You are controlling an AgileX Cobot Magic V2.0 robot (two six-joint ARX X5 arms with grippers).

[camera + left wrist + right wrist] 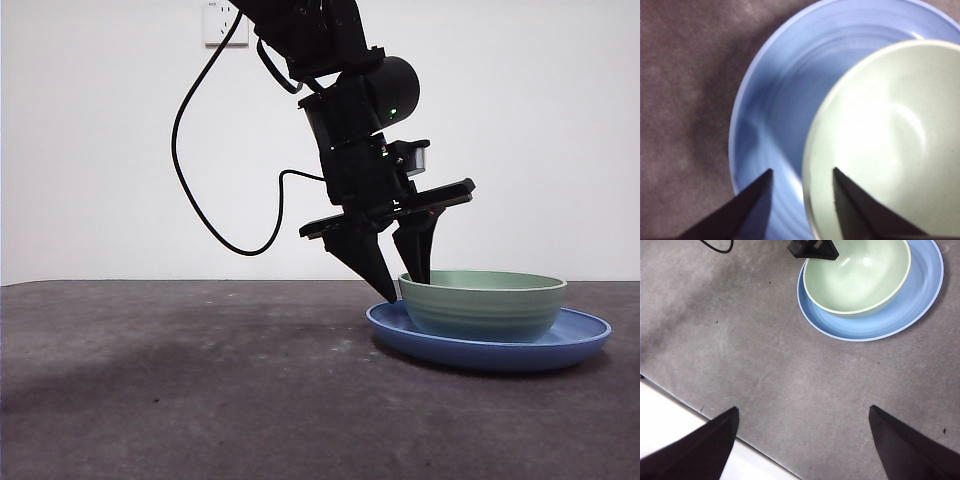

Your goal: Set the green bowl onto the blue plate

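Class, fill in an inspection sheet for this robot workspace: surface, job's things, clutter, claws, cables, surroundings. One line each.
Surface: dark grey matte tabletop, faintly scuffed.
Job's things: pale mint-green ridged ceramic bowl sits inside the wide glossy blue plate, off-centre toward the arm's side.
Clutter: nothing seen.
Claws: left claw straddles the bowl's rim, one jaw inside, one outside over the plate, jaws open; whether they touch the rim cannot be told. Right claw waits open above bare table, away from the dishes.
Cables: black cable loops from the left arm, hanging above the table.
Surroundings: plain white wall with a white socket.
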